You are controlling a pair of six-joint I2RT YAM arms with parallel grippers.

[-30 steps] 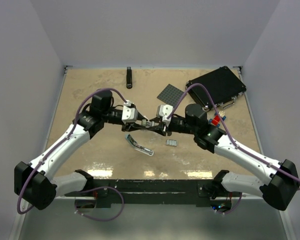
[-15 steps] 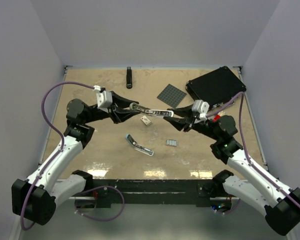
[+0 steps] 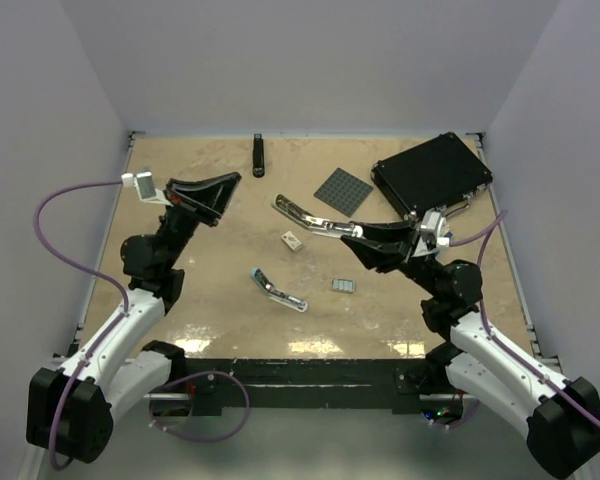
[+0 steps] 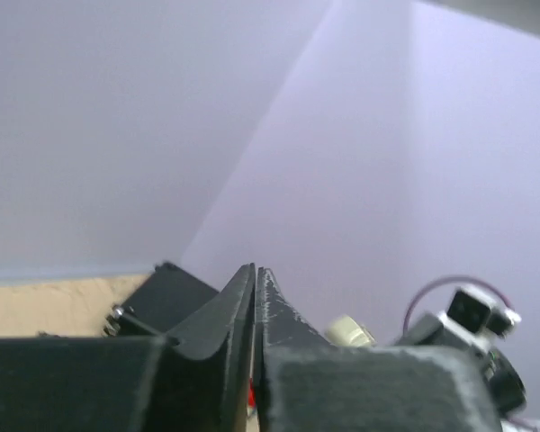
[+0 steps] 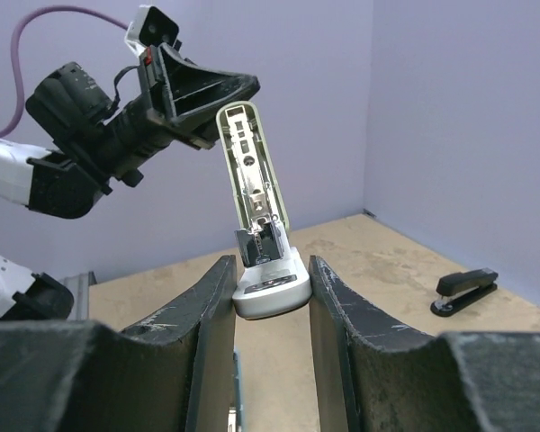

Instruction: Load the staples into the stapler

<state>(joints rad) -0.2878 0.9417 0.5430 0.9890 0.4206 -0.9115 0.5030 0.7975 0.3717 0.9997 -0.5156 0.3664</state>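
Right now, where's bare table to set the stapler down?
Free: the stretch left of the pale blue stapler, the back-left corner beside the black stapler, the near strip below the grey tray. Crowded: centre to back right, around the white box, dark plate, black case and the right gripper holding the stapler.

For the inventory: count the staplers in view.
3. The slim black stapler lies at the table's far edge; the grey-green stapler is held in the right gripper. The pale blue stapler lies open on the table.

The stapler [image 5: 256, 202] is grey-green outside, silvery within; another stapler is [image 3: 277, 290] pale blue. The worktop [image 3: 215, 300] is mottled sandy beige, the staple box [image 3: 292, 240] white.
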